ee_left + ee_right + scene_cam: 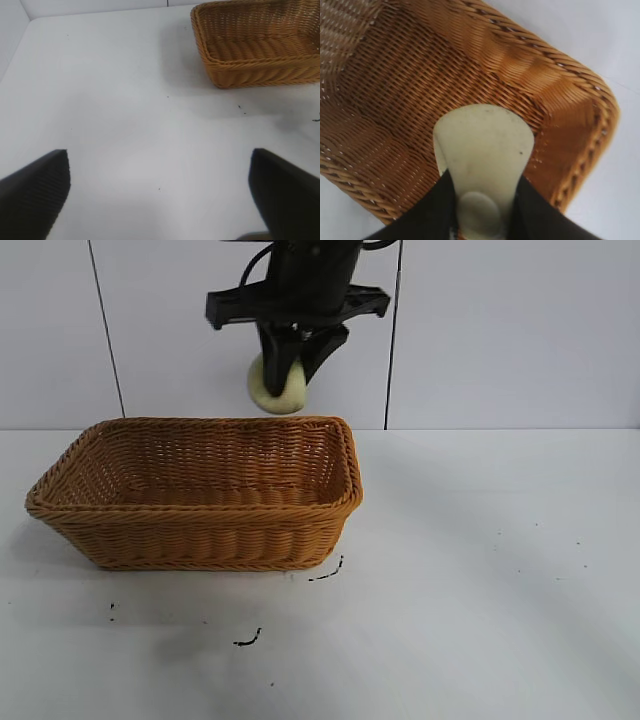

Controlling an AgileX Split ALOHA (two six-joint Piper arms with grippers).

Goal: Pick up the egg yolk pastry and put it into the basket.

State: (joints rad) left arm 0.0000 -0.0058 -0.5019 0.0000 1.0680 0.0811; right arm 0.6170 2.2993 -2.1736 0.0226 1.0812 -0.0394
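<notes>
My right gripper [290,375] is shut on the egg yolk pastry [280,392], a pale yellow soft lump squeezed between the black fingers. It hangs in the air above the inside of the orange-brown wicker basket [200,505]. In the right wrist view the pastry [482,142] is pinched in the right gripper [484,176], with the basket's inside [395,90] below it, near one end wall. My left gripper [159,165] is open and empty over bare table, with the basket [250,62] some way off. The left arm is out of the exterior view.
The basket stands on a white table [480,570] in front of a white panelled wall. Small black marks [325,573] lie on the table by the basket's front right corner, and another mark [248,640] lies nearer the front.
</notes>
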